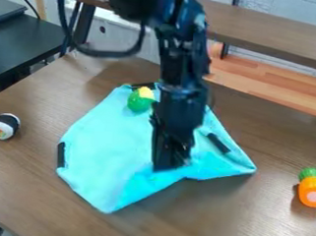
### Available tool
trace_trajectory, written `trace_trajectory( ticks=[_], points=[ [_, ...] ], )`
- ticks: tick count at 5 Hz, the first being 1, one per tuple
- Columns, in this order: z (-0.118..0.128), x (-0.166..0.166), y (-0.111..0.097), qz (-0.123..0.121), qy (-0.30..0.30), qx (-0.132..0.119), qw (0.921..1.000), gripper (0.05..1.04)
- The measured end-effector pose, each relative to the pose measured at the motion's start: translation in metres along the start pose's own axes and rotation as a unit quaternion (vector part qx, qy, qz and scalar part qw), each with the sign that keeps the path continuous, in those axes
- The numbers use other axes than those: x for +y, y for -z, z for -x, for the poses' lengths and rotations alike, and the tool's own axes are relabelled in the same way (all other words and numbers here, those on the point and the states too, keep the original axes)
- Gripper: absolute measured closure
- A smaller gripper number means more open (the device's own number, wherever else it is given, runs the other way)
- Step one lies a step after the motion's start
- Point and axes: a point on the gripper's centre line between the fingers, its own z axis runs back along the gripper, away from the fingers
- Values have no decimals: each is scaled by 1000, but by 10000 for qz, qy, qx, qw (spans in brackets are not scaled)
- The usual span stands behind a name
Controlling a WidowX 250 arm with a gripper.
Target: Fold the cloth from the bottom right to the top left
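Note:
The black gripper (170, 162) hangs from the top of the view, over the lower right part of the light blue cloth (107, 149). Around it the cloth is creased, and its lower edge bends inward just right of the gripper. One cloth corner points toward the bottom of the view, another out to the right. The arm hides part of the cloth's upper middle.
A green and yellow toy (140, 100) lies on the cloth's upper part. Black strips (61, 155) lie at its sides. A sushi toy (5, 126) sits at the left of the brown table (33, 183), an orange toy with a green top (311, 187) at the right.

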Motion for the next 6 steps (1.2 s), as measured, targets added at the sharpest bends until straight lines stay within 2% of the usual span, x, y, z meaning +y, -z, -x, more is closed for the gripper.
trace_trajectory(
  ticks=[1,2,4,6],
  points=[
    [-1,19,-22,273,-213,-175,9992,1031],
    [-1,37,-31,465,-412,-203,9979,1031],
    [-9,90,-46,467,-486,-124,9976,1031],
    [-14,133,-55,270,-534,-224,9980,1031]
  ],
)
